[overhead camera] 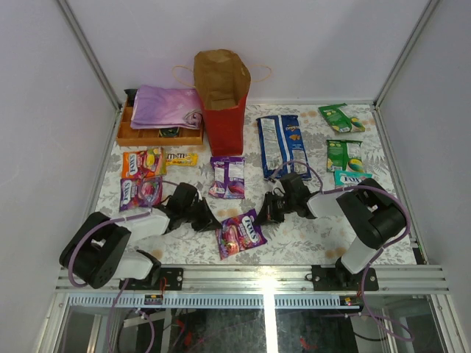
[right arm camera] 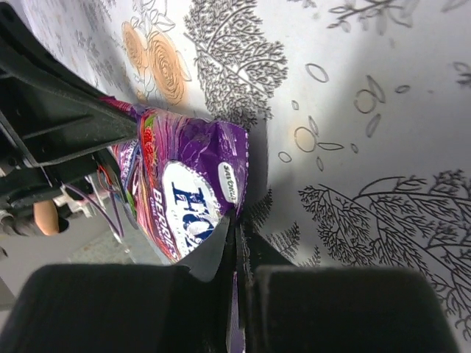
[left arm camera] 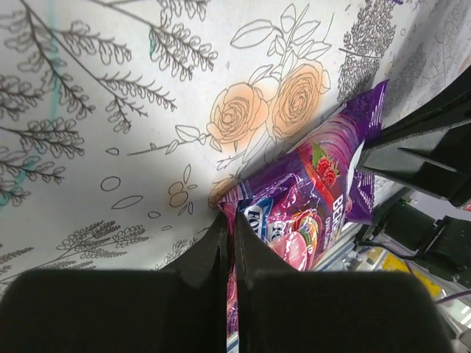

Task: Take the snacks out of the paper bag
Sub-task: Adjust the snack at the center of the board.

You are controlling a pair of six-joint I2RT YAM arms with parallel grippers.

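At the flower-printed tablecloth's [overhead camera: 294, 243] near middle, left gripper [overhead camera: 213, 223] pinched shut on the left edge of a glossy purple candy packet [overhead camera: 241, 234], right gripper [overhead camera: 263, 215] clamped on its right edge, bare cloth around it, tall red paper bag [overhead camera: 224, 110] upright well behind.

Bright, even light falls from above; shadows are soft. White glare sits on the front rail [overhead camera: 268, 281]. The purple packet [left arm camera: 309, 198] shines slightly. In both wrist views the near foreground is dark and blurred.
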